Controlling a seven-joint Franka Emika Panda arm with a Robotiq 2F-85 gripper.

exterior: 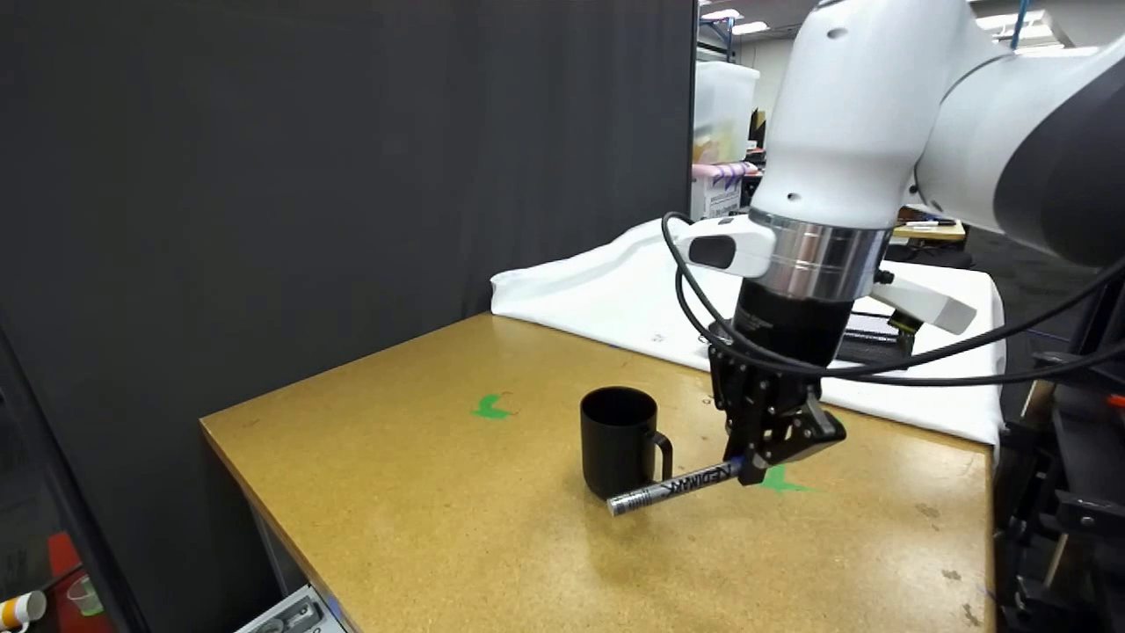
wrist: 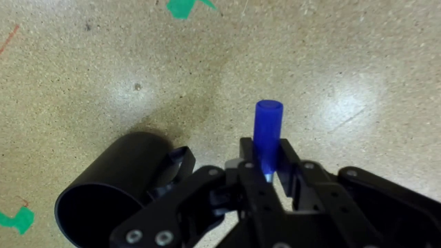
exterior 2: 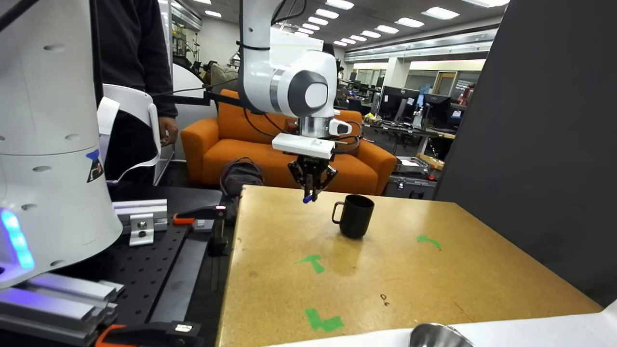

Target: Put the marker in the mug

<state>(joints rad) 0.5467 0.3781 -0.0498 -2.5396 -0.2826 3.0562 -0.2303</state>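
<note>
One broad tan surface [exterior: 422, 501] spreads beneath the fingers [wrist: 288, 160], and a white arm [exterior: 861, 123] reaches down to them from above. Well apart from the fingers, a metal bowl [exterior 2: 437, 337] shows in part at the foot of an exterior view. Just beside the fingers stands the mug [exterior: 617, 453], black and upright, its handle [exterior: 667, 457] turned toward them. The bowl is cut off and the mug's inside is very dark, so I cannot fairly say whether either holds anything; the marker [exterior: 678, 486], at any rate, is outside the mug.

The fingers pinch the marker by its blue end [wrist: 268, 124], which pokes out past them, while the silver length juts away on their other side and crosses before the handle in an exterior view. That slant is the chief worry: so far from upright, the marker could catch the handle or the mug's side if the fingers sweep across low, tipping the mug or twisting loose. Let go over the opening at this angle, it would probably land across the top and roll off.
</note>
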